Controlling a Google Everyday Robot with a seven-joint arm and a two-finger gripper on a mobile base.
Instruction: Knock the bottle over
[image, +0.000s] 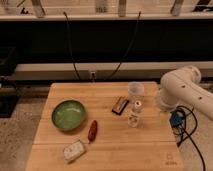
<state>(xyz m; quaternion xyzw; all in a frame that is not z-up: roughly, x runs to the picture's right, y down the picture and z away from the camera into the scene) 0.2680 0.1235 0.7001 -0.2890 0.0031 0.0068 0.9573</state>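
Note:
The bottle (134, 115) is small and whitish-cream with a white cap. It stands upright on the wooden table (110, 150), right of centre, just in front of a clear plastic cup (135, 90). My white arm (182, 90) curves in from the right. My gripper (161, 102) is at the arm's low end, over the table's right edge. It is a short way right of the bottle, and I see no contact with it.
A green bowl (68, 114) sits at the left. A red-brown oblong object (93, 130) lies at the centre front and a flat white packet (74, 150) at the front left. A dark packet (120, 105) lies left of the bottle. Cables (182, 127) hang off the table's right side.

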